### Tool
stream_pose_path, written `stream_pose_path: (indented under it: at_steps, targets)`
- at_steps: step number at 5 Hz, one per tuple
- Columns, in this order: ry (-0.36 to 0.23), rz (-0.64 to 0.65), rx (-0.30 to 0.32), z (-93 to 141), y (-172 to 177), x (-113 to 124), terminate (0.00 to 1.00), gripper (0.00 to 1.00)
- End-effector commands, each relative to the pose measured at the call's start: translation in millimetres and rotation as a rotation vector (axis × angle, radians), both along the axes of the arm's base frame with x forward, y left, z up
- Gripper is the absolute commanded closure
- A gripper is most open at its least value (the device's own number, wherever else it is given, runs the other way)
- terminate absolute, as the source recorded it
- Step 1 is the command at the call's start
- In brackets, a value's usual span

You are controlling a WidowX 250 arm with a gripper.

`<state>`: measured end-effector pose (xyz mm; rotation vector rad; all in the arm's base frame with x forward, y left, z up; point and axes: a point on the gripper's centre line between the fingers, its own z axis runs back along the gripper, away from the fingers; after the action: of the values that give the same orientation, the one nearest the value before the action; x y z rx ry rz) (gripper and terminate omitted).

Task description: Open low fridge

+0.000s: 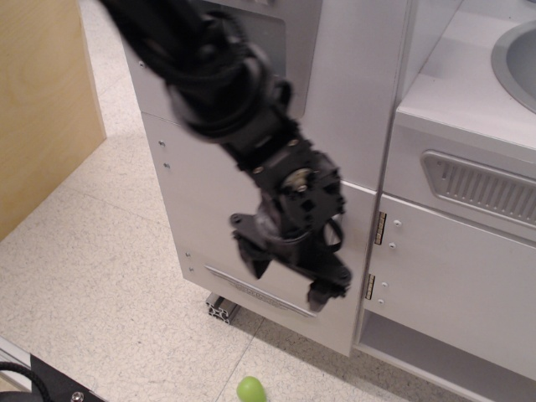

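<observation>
The low fridge is a flat pale grey-white door in the lower middle, and it stands shut. Its thin trim strip shows near the bottom. Its silver handle is hidden behind my black arm. My gripper hangs tip-down right in front of the door's right side, where the handle is. Motion blur and the wrist body hide the fingers, which are open, so I cannot tell whether they touch the handle.
Above is the panel with the dispenser niche. To the right are a vented door, a lower door and the sink. A green ball lies on the floor. A wooden panel stands at the left.
</observation>
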<state>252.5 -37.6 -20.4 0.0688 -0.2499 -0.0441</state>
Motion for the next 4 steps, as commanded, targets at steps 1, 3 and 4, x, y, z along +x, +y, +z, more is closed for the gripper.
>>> stream_pose_path:
  at_steps: [1, 3, 4]
  targets:
    - [-0.085, 0.007, -0.010, 4, -7, 45, 0.00, 0.00]
    - [-0.100, 0.002, -0.031, 2, 3, 65, 0.00, 0.00]
    - [-0.121, -0.006, -0.028, 1, 4, 65, 0.00, 1.00]
